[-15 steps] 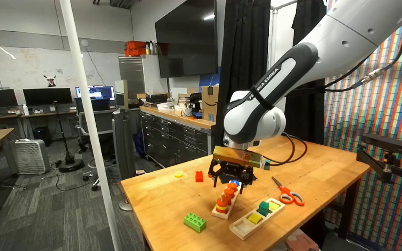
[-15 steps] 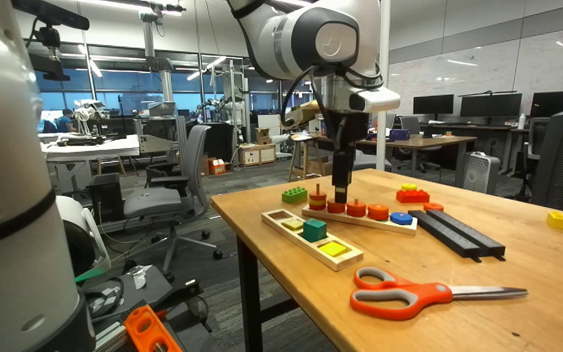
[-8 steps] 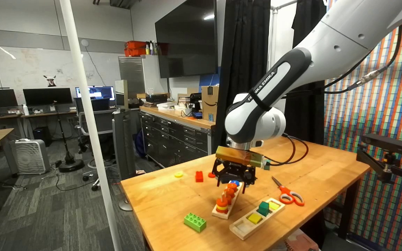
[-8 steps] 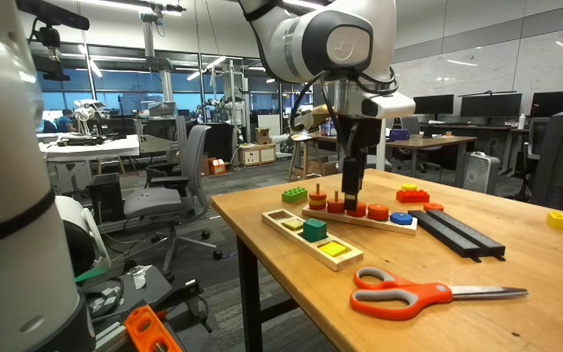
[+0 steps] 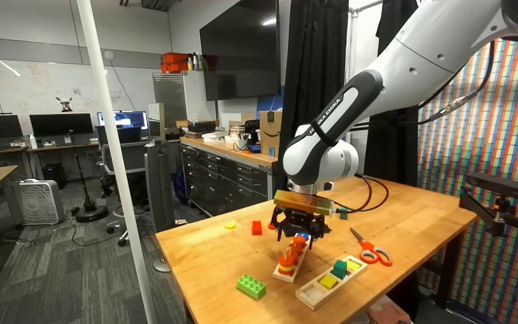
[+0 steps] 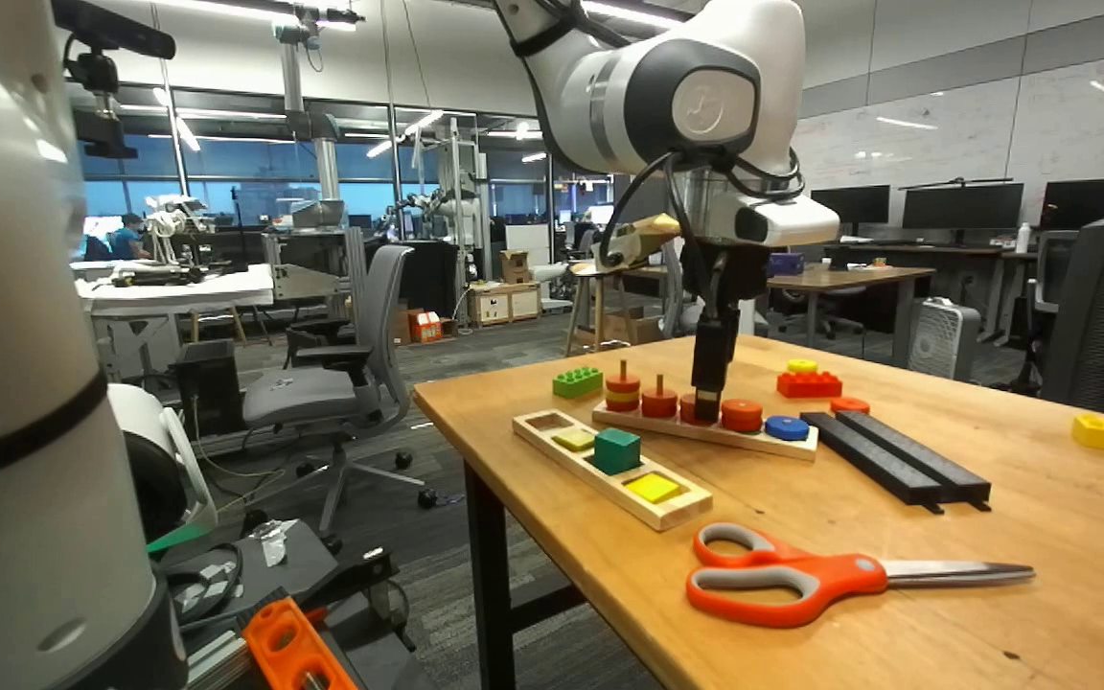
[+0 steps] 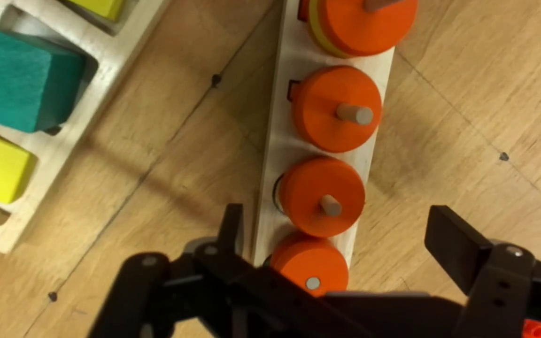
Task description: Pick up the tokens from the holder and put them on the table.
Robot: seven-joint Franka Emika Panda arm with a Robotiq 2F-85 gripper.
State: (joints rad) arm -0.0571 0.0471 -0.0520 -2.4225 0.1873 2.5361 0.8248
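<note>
The tokens are coloured discs stacked on the pegs of a wooden holder on the light-wood table. An orange disc over a yellow one is at the tall end. Several orange discs follow, then a blue disc at the low end. My gripper is open, its fingers straddling the holder. In the wrist view an orange disc and a lower orange disc show between and near the fingers, touching neither. The fingertips are low over the holder's middle in both exterior views. The blue disc is hidden in the wrist view.
A wooden tray with yellow and green blocks lies beside the holder. Orange scissors, a green brick, a red brick, a loose yellow disc, a loose red disc and black bars are on the table.
My gripper has moved along the holder from the second stack toward the blue-disc end, now by the third stack. It stays open. The discs have not moved.
</note>
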